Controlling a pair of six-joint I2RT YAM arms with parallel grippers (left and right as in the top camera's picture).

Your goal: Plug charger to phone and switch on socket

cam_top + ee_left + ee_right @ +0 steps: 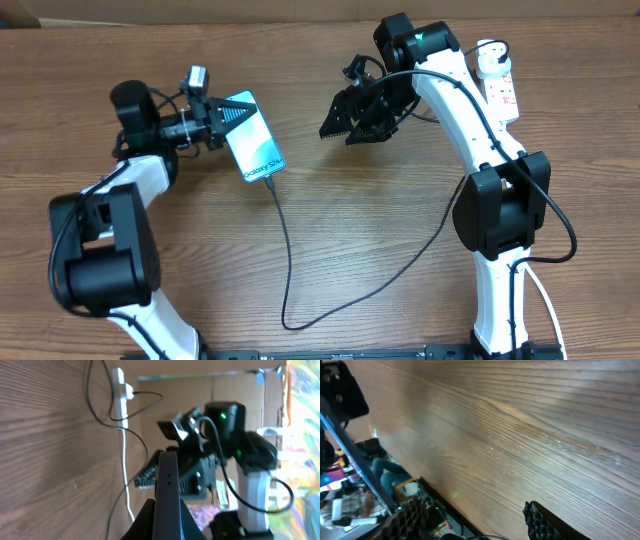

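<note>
- One phone point(252, 138): clamped in the left gripper point(222, 122), table point(360, 230) left.
- One charger point(288, 262): tip meets the phone's near edge; cable loops toward the front edge.
- One socket point(500, 85): far right.
- Right gripper point(345, 128): jaws apart, empty, over bare wood between phone and socket.

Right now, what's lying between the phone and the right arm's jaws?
Nothing. In the overhead view only bare table separates the phone from the right gripper, its jaws open. The charger trails off below that stretch.
</note>
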